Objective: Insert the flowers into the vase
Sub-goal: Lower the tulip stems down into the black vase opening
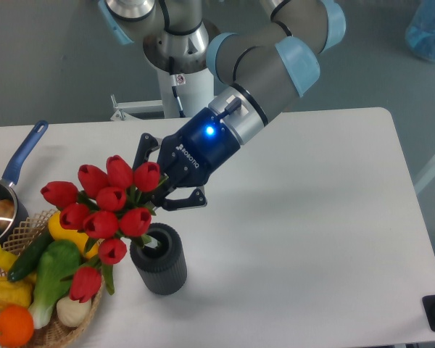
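Camera view: gripper (pixel 159 190) jaws closed on flowers (pixel 105 210), stems entering vase (pixel 159 259) mouth; risk: wide, heavy bunch leaning toward basket (pixel 58 330) could tip vase on release

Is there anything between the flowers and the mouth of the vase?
Nothing visible blocks it. The flowers hang by the gripper, and their stems already reach into the vase mouth. The basket of vegetables sits to the left, beside the vase, not across its opening.
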Robot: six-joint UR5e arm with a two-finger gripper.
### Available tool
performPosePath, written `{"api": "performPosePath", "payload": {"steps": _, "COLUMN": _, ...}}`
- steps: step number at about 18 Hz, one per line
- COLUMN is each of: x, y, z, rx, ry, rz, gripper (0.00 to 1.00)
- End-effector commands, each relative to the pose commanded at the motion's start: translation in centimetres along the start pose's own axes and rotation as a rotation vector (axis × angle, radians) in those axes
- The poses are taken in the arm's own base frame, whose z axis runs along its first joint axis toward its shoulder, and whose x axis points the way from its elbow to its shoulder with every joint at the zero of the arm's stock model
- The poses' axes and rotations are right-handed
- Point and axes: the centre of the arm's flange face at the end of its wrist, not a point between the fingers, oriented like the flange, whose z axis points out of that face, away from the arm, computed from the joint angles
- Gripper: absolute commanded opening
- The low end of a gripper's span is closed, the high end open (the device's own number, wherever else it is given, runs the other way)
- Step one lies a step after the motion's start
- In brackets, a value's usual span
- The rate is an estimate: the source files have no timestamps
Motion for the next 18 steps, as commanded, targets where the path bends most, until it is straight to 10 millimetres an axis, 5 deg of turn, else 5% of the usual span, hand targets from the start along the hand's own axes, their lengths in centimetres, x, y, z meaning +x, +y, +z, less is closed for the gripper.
{"api": "performPosePath", "payload": {"steps": 18, "x": -0.9, "y": 9.7, "z": 3.1, "rx": -0.054, "ry": 0.050, "rz": 0.048, "gripper": 0.10}}
